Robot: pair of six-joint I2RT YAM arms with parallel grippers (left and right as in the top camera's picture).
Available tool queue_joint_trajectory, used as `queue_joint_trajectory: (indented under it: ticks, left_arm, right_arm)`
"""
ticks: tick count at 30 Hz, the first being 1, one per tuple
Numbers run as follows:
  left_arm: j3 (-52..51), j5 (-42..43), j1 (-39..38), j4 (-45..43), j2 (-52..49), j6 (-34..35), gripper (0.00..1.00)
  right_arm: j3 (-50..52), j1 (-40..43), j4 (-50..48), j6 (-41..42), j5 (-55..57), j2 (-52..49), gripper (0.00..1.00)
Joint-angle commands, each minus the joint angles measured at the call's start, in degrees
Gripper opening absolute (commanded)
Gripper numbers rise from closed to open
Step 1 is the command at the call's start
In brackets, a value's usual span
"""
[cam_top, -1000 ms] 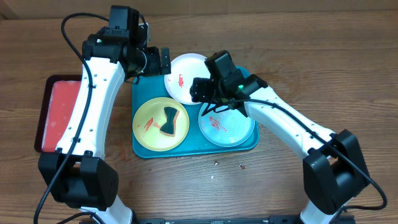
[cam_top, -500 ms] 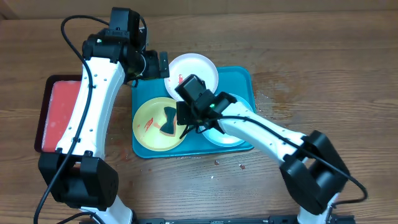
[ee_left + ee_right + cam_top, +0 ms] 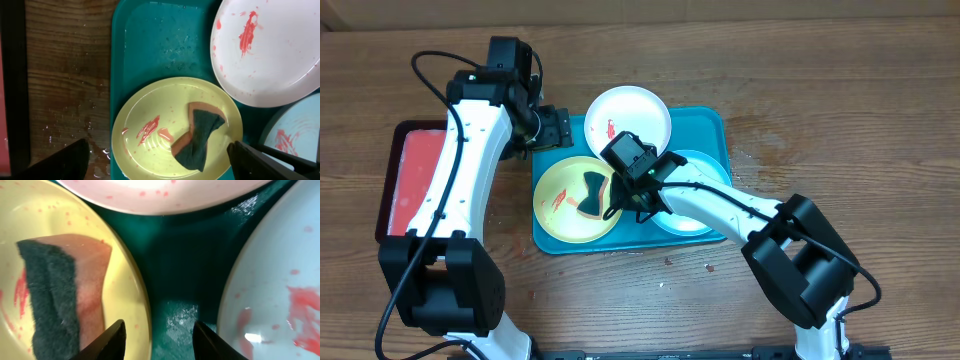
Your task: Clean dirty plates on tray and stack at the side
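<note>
The wooden desk (image 3: 820,90) carries the teal tray (image 3: 712,128), with a smaller red tray (image 3: 415,185) just to its left, probably there as the stacking spot. All three dirty plates lie flat inside the teal tray, packed rim to rim: the white plate (image 3: 635,115) at the back, the yellow-green plate (image 3: 560,205) front left and the mint plate (image 3: 708,166) front right, each smeared red, so none looks cleaned yet.

The left end effector (image 3: 160,167) hovers spread wide over the tray's back-left part and grips nothing. It appears to be heading in for the sponge.

The right end effector (image 3: 160,340) is low between the yellow-green and mint plates, fingers parted and empty. One finger is over the yellow-green plate's rim and the other over the teal gap, likely lined up to grip that rim; the sponge (image 3: 591,193) lies twisted on that plate, dark scouring side partly up
</note>
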State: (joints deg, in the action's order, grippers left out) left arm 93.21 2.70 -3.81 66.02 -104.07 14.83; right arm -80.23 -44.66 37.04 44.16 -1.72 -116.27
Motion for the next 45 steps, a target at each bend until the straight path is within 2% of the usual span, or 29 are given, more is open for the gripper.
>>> queue_joint_trajectory:
  ticks: [1,3,6,7,8,9,13,15,20,22,27,32,39,45]
  left_arm:
    - [-1.8,2.6,-0.2,-0.1,-0.6,-4.5,0.81]
    - [-2.5,4.1,-0.2,0.1,-0.6,-5.9,0.72]
    - [-4.1,6.2,-0.3,0.0,-0.6,-7.6,0.61]
    - [-4.9,6.9,-0.3,-0.1,-0.6,-7.6,0.54]
    - [-7.0,9.0,-0.3,-0.9,-0.6,-7.6,0.39]
    - [-9.7,11.0,-0.3,-2.2,-0.6,-8.1,0.38]
    - [-15.9,18.1,-0.3,-7.6,-0.6,-11.7,0.50]
    - [-20.3,21.2,-0.4,-13.2,-0.6,-12.3,0.54]
    - [-24.7,21.1,-0.7,-19.9,-0.7,-13.0,0.55]
    - [-25.5,20.9,-1.4,-21.8,-0.7,-13.6,0.58]
    - [-26.4,20.1,-3.7,-23.7,-0.7,-13.5,0.59]
    - [-27.5,10.6,-5.3,-25.0,-0.7,-8.2,0.55]
    - [-28.9,10.9,-5.2,-25.9,-0.7,-8.2,0.54]
    - [-31.2,13.9,-6.2,-30.6,-0.7,-8.4,0.55]
  right_arm:
    - [0.0,0.0,-1.4,1.0,-2.1,-2.9,0.45]
    - [0.0,0.0,-1.4,1.0,-2.2,-2.9,0.44]
    - [0.0,0.0,-1.7,0.8,-1.8,-2.9,0.37]
    - [0.0,0.0,-1.8,0.8,-1.8,-2.9,0.30]
    - [0.0,0.0,-1.8,0.8,-1.8,-2.9,0.25]
    - [0.0,0.0,-1.9,0.8,-1.8,-2.9,0.22]
    - [0.0,0.0,-2.3,0.8,-1.8,-2.9,0.20]
    - [0.0,0.0,-2.3,0.8,-1.8,-2.9,0.21]
    - [0.0,0.0,-2.4,0.8,-1.8,-2.9,0.21]
    - [0.0,0.0,-2.5,0.8,-1.8,-2.9,0.21]
    - [0.0,0.0,-2.4,0.8,-1.8,-2.9,0.21]
    - [0.0,0.0,-2.4,0.8,-1.8,-2.9,0.20]
    - [0.0,0.0,-2.3,0.6,-1.8,-2.9,0.21]
    - [0.0,0.0,-2.6,0.6,-1.8,-2.9,0.21]
